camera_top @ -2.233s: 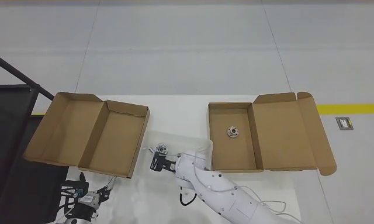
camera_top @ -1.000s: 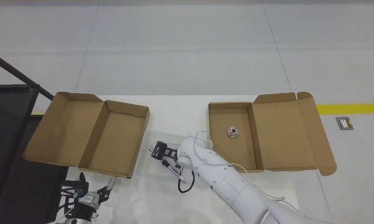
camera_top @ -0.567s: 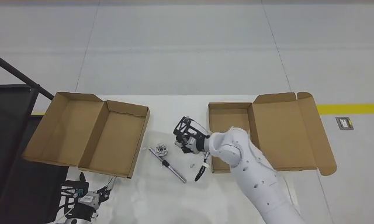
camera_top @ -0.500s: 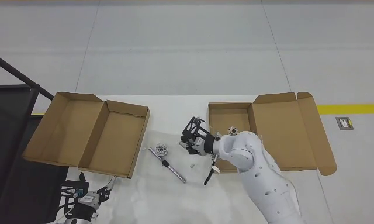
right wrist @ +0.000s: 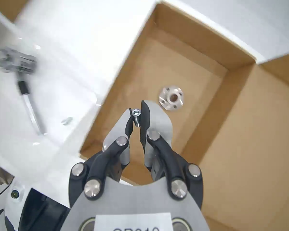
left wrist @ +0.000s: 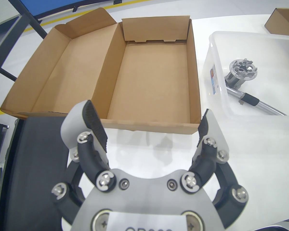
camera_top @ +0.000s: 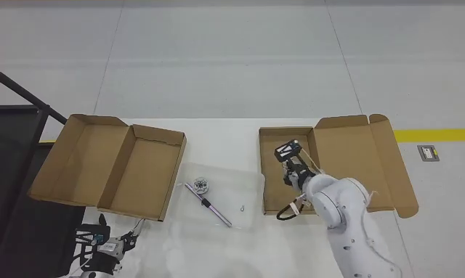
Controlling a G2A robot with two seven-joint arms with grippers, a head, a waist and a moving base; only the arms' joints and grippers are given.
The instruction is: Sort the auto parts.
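over the white counter (camera_top: pixel 218 144) the right end effector (right wrist: pixel 136 117), clamped on a small bolt (right wrist: pixel 136 113), has swung from the clear bin (camera_top: pixel 236 187) to the cardboard box (right wrist: pixel 159 56) at the counter's right edge, so release is likely next.

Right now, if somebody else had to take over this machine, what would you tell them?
Right tool: shut on a small bolt, held above the right cardboard box.
Left tool: open and empty, in front of the left cardboard box.
Done: a round flange lies in the right cardboard box.
Left: release the bolt, probably into that box. Then sort what lies in the clear bin: a toothed hub, a metal rod and a small screw.
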